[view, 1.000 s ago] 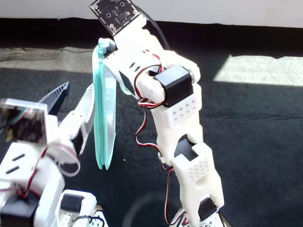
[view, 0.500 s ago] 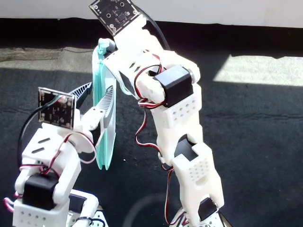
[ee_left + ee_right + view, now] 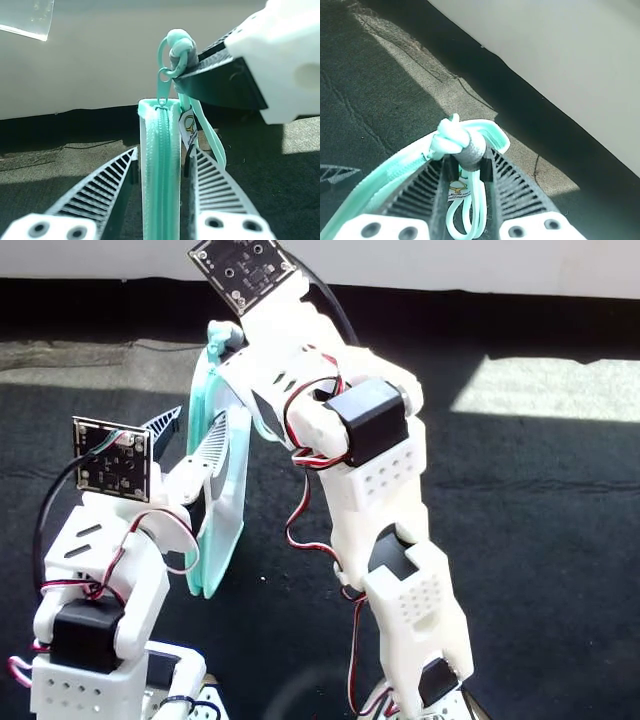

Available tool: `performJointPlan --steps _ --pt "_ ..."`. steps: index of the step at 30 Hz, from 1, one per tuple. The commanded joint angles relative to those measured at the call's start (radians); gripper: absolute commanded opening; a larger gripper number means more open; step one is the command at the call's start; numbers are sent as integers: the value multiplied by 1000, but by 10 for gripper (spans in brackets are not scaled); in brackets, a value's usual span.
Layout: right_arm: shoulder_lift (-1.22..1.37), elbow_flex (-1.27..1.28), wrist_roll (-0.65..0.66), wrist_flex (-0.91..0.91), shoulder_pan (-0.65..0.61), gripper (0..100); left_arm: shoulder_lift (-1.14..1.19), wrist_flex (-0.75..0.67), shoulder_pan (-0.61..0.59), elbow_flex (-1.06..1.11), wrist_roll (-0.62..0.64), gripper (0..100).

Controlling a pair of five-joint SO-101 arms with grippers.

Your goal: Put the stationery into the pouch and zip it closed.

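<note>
Since a second ago my left arm has risen from the lower left corner of the high view and swung in toward the pouch (image 3: 222,530), and the pouch's bottom end has drifted a little to the left. The left gripper (image 3: 164,150) now stands open, one ribbed finger on each side of the pouch's edge, close in but not clamped.

The pouch hangs upright above the dark table mat (image 3: 540,540), left of centre in the high view. Its zip (image 3: 161,180) faces the left wrist camera and is shut along the length I can see (what is inside I cannot tell). The right gripper (image 3: 467,161) is closed on the knotted pull cord (image 3: 451,134) at the pouch's top corner, and the pouch hangs from that grip. A small label (image 3: 187,125) dangles just beside the zip, under the knot.

From the high view the right arm's white wrist and gripper cover the pouch's upper right side. Red and black wires (image 3: 300,455) loop close along its right edge. One pale finger of the left gripper lies across the pouch's right face, and the left arm's camera board (image 3: 112,458) sits at middle left. A white wall (image 3: 450,260) runs along the top, with a sun patch (image 3: 550,390) on the mat at upper right.
</note>
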Motion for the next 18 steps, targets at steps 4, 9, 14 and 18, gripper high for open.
performJointPlan --steps 4,9,14,18 --pt "-74 -7 2 8 7 5 111 -94 -7 10 5 175" --pt "-74 -8 2 8 7 5 186 -97 -5 -61 5 171" --pt "-74 -8 2 8 8 5 206 -94 -4 -73 6 93" --pt "-70 -2 3 7 10 5 213 -94 -4 -71 2 17"
